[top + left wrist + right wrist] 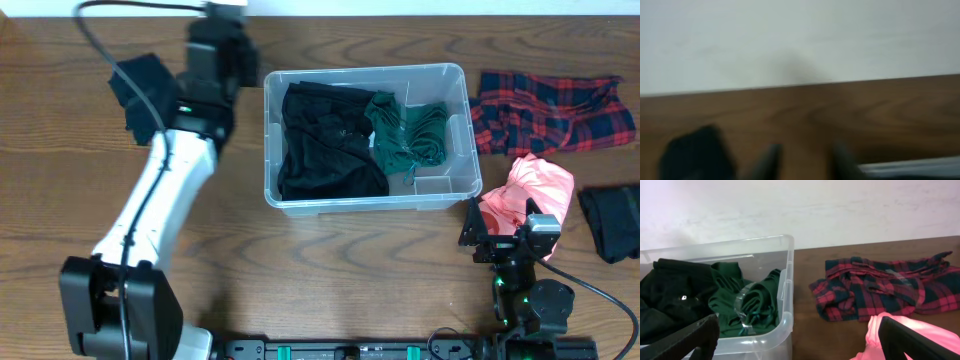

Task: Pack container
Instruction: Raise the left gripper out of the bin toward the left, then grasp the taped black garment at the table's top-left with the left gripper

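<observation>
Nearest the robot's base, the right hand (506,228) is held well above the wooden surface (330,270), its two fingers spread wide with nothing between them. In the right wrist view only the dark finger (690,341) at the left edge and its partner at the right edge show, both cut off by the bottom of the frame.

Just beyond this hand lies a crumpled pink garment (535,190). The hand covers the garment's near edge from above. To the right, a black garment (612,222) is cut off by the frame's edge.

In the middle of the surface stands the container (372,204), a clear tub, upright and open-topped. A black garment (325,140) fills its left half and a dark green garment (405,130) lies bunched in the far right part. The two together hide most of the tub's floor, leaving only a small bare patch at the near right corner.

To the right of the tub, close to it, a red and dark plaid garment (550,110) lies rumpled and folded.

The white left arm (150,200) stretches from the near left corner toward the far edge. The left hand (222,45) is above the surface just left of the container's far corner, and it is blurred. In the equally blurred left wrist view, its fingers (769,162) stand partly apart with bare wood between them. Another black garment (145,95) lies beside the arm, partly hidden by it. A pale wall (800,40) rises behind the surface.
</observation>
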Controlling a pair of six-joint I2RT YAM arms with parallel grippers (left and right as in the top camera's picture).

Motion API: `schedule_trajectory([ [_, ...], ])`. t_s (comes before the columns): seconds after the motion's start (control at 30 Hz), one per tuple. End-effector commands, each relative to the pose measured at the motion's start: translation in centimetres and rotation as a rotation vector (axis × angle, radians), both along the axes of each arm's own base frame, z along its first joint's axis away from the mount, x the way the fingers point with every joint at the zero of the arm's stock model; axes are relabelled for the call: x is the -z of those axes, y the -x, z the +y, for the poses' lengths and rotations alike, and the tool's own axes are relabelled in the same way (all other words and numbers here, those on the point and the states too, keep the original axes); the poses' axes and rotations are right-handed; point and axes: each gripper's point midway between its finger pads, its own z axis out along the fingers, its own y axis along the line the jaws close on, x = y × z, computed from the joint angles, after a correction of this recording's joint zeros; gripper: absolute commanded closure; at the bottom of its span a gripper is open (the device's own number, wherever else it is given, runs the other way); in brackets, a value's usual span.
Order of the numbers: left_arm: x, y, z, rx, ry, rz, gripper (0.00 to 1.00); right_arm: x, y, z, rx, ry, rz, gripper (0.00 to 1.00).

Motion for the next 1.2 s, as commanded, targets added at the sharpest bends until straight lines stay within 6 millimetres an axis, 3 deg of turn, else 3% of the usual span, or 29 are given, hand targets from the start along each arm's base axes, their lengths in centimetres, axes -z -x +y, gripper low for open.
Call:
schedule_trajectory([
  [0.0, 2.5, -0.8, 5.2, -0.129, -0.016, 0.055, 0.28, 0.0, 0.0, 0.3, -0.011, -0.007, 0.0, 0.01],
  [0.1, 5.3, -1.2, 9.0, -0.213, 0.0, 0.108, 0.15, 0.0, 0.0, 0.3, -0.011, -0.007, 0.0, 0.01],
  [0.3, 11.6, -1.3, 13.5, -0.305, 0.004, 0.23, 0.14, 0.0, 0.0, 0.3, -0.011, -0.007, 0.0, 0.01],
  [0.43, 15.9, -0.8, 16.6, -0.479, 0.058, 0.276, 0.14, 0.0, 0.0, 0.3, -0.011, -0.007, 0.0, 0.01],
  [0.63, 21.5, -0.5, 17.4, -0.563, 0.12, 0.339, 0.14, 0.0, 0.0, 0.3, -0.011, -0.007, 0.0, 0.01],
  [0.83, 24.1, 0.1, 17.3, -0.568, 0.113, 0.393, 0.14, 0.0, 0.0, 0.3, -0.011, -0.007, 0.0, 0.01],
  [0.9, 24.1, 0.1, 17.3, -0.568, 0.113, 0.393, 0.24, 0.0, 0.0, 0.3, -0.011, -0.007, 0.0, 0.01],
  [1.0, 23.9, 0.1, 17.4, -0.565, 0.109, 0.391, 0.56, 0.0, 0.0, 0.3, -0.011, -0.007, 0.0, 0.01],
  [1.13, 23.2, 0.3, 17.3, -0.54, 0.078, 0.404, 0.8, 0.0, 0.0, 0.3, -0.011, -0.007, 0.0, 0.01],
  [1.17, 22.8, 0.4, 17.3, -0.522, 0.056, 0.411, 0.91, 0.0, 0.0, 0.3, -0.011, -0.007, 0.0, 0.01],
])
